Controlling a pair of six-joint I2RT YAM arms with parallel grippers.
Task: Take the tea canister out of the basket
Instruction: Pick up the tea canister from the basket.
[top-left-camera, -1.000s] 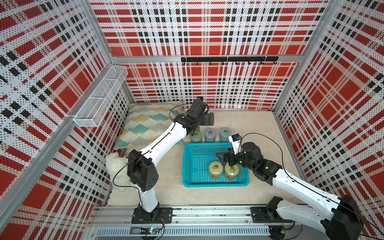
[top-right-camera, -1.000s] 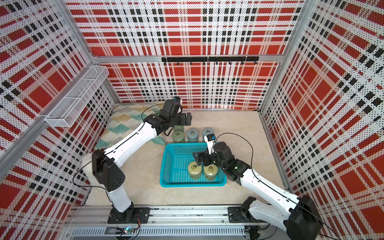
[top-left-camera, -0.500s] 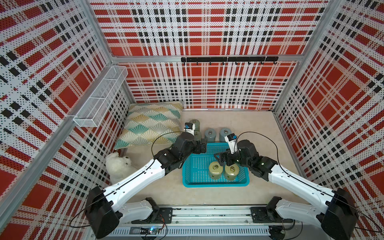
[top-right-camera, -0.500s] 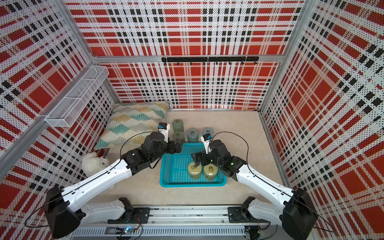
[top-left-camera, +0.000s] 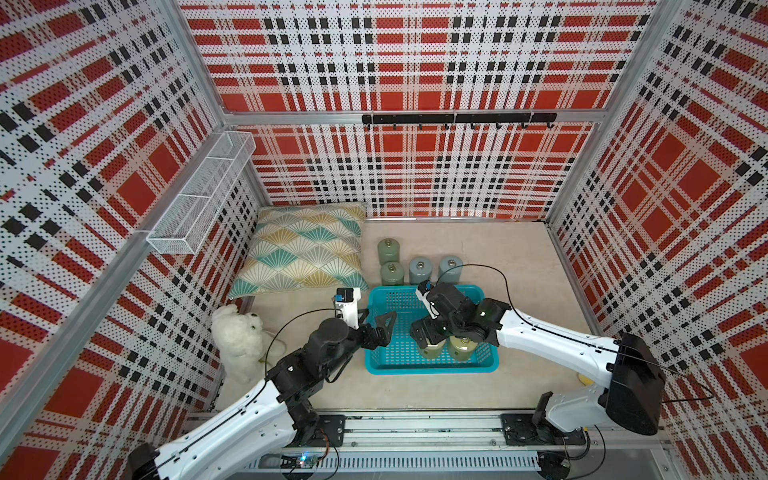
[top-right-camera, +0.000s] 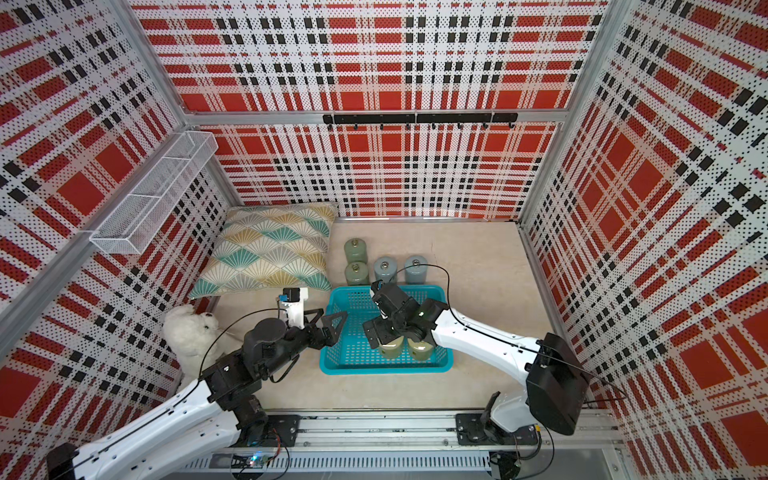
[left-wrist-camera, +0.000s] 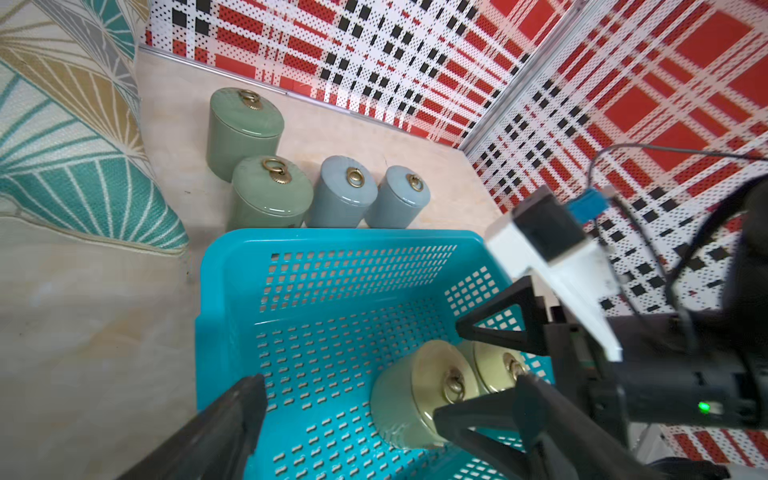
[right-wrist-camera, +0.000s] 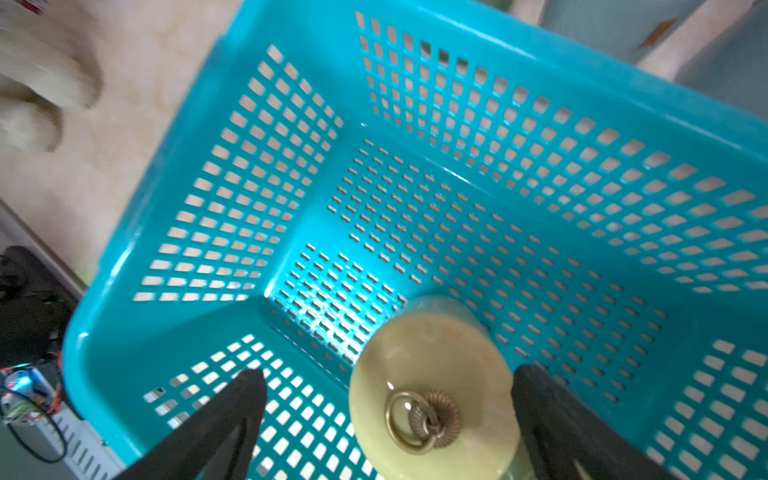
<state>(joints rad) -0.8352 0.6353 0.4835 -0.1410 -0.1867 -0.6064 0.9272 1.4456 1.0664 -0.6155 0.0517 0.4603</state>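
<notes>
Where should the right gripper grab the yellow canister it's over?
Grip the yellow canister by its round body just under the lid, right gripper coming straight down. It stands upright with its twin close beside it, so close across its two free sides. The ring lies flat, probably poor to pinch.

Basket (top-left-camera: 432, 369): turquoise plastic, rectangular, with perforated walls and floor and a rolled rim. It sits level on the beige floor. Tea canister (right-wrist-camera: 440, 357): pale yellow-green, round, lid on, brass ring pull on top. It stands upright inside by the near wall. Second canister (left-wrist-camera: 490, 370): same look, just beside it toward the right end.
</notes>
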